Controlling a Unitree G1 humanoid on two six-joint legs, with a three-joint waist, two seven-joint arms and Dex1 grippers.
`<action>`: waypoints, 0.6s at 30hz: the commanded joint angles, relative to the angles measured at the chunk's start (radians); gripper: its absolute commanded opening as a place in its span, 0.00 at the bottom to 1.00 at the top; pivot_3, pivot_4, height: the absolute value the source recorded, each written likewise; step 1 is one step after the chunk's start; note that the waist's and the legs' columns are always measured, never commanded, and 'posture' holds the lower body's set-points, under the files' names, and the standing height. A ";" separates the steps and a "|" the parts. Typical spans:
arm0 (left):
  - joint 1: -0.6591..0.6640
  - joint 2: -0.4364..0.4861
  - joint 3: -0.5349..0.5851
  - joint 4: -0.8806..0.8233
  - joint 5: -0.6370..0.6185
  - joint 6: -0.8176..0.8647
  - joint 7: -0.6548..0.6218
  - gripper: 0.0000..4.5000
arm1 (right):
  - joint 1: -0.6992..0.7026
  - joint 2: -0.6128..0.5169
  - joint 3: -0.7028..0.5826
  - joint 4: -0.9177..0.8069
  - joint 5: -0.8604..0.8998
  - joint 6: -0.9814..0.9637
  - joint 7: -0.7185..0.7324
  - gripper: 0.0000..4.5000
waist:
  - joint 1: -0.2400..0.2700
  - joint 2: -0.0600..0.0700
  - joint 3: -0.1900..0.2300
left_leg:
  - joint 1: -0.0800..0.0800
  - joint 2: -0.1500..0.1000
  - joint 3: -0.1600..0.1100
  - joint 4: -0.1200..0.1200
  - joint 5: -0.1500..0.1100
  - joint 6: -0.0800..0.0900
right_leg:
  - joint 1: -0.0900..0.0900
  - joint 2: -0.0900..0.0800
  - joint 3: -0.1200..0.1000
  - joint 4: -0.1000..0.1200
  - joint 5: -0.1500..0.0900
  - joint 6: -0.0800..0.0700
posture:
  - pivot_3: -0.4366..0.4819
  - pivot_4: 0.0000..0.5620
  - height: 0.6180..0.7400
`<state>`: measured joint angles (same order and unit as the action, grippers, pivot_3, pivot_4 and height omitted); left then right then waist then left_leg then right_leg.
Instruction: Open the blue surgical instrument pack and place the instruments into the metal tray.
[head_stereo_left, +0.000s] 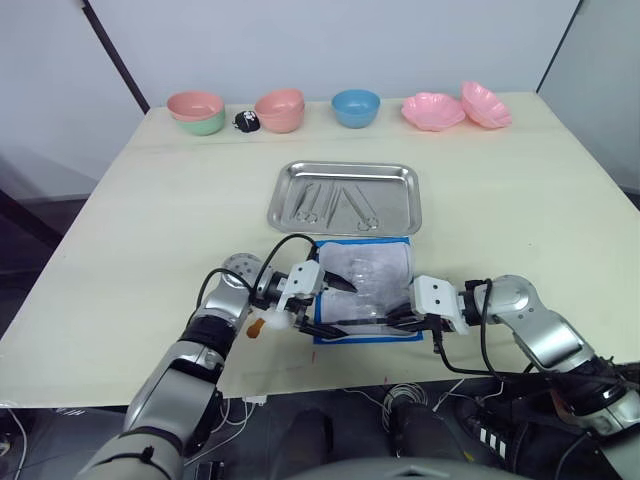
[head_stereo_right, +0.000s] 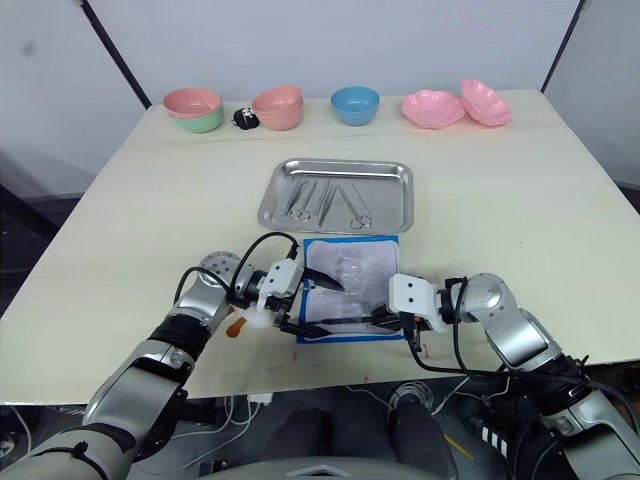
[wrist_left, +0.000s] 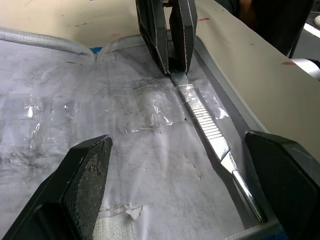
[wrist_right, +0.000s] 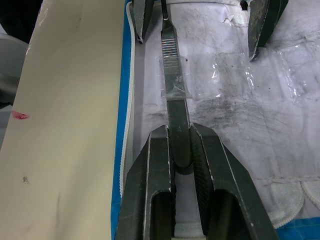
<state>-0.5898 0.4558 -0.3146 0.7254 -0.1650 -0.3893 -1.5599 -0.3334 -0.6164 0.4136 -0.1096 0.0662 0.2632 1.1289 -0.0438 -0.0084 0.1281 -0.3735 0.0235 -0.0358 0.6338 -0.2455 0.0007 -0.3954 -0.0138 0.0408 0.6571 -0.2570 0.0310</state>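
Observation:
The blue surgical instrument pack (head_stereo_left: 365, 275) lies open near the table's front edge, its white-grey lining facing up. A slim silver instrument (wrist_right: 172, 65) lies along the pack's near border under a clear strip. My right gripper (wrist_right: 181, 150) is shut on one end of it, at the pack's right side (head_stereo_left: 388, 322). My left gripper (head_stereo_left: 322, 303) is open over the pack's left part, its fingers (wrist_left: 80, 185) straddling the tool's other end without touching it. Behind the pack, the metal tray (head_stereo_left: 345, 168) holds several instruments (head_stereo_left: 335, 205).
Along the far edge stand a pink bowl on a green one (head_stereo_left: 196, 112), stacked pink bowls (head_stereo_left: 280, 110), a blue bowl (head_stereo_left: 356, 107) and two pink flower dishes (head_stereo_left: 433, 110). A small black object (head_stereo_left: 247, 121) lies between the bowls. The table's front edge (head_stereo_left: 330, 375) is just in front of both grippers.

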 joint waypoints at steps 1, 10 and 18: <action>0.062 0.031 -0.048 0.060 0.089 0.016 -0.010 1.00 | -0.005 -0.019 0.037 -0.052 -0.040 0.115 -0.005 0.01 | 0.000 0.001 0.000 | 0.000 0.000 0.000 0.000 0.000 0.000 | 0.000 0.000 0.000 0.000 0.000 0.000 | 0.48 0.27 1.00; 0.068 0.022 -0.051 0.052 0.090 0.020 -0.005 1.00 | -0.069 -0.056 0.012 -0.238 -0.024 0.258 0.001 0.01 | 0.001 0.002 0.003 | -0.002 0.000 0.000 0.000 0.000 0.000 | -0.001 0.000 0.000 0.000 0.000 0.000 | 0.48 0.27 1.00; 0.069 0.019 -0.053 0.048 0.090 0.022 -0.004 1.00 | -0.083 -0.111 0.013 -0.295 -0.041 0.280 -0.004 0.01 | 0.002 0.002 0.006 | -0.003 0.000 0.000 0.000 0.000 0.000 | -0.002 -0.001 0.000 -0.001 0.000 0.000 | 0.48 0.27 1.00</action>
<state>-0.5877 0.4546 -0.3138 0.6992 -0.1650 -0.3848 -1.5584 -0.3936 -0.7117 0.4371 -0.3588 0.0328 0.5529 1.1274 -0.0419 -0.0066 0.1340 -0.3765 0.0230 -0.0359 0.6338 -0.2455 0.0006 -0.3975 -0.0149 0.0404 0.6564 -0.2570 0.0311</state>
